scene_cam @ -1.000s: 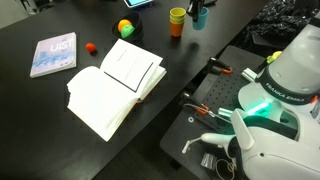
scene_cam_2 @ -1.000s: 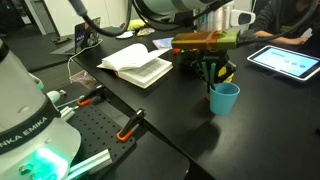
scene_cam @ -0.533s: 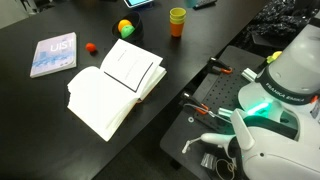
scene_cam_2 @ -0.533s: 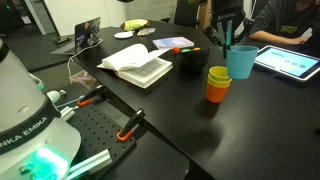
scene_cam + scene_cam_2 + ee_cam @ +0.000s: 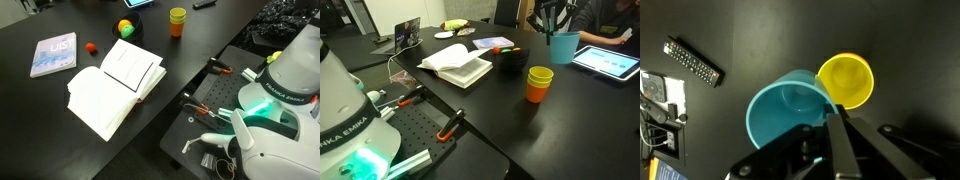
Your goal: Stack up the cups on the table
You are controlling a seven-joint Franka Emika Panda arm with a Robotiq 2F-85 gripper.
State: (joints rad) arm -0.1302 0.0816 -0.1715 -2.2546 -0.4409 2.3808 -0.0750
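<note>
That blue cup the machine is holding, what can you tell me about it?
The blue cup is a small plain tumbler, light blue, plastic by its look and empty inside. It is upright, mouth up, pinched at the rim by the gripper, and seems to hang above the table. Nothing else touches it; in the wrist view a yellow cup lies just beside it, lower down.

Smooth plastic, apparently: blue cup (image 5: pixel 785 112), yellow cup (image 5: pixel 845 80); table (image 5: pixel 915 40) matt black; open book (image 5: pixel 110 90) paper.
</note>
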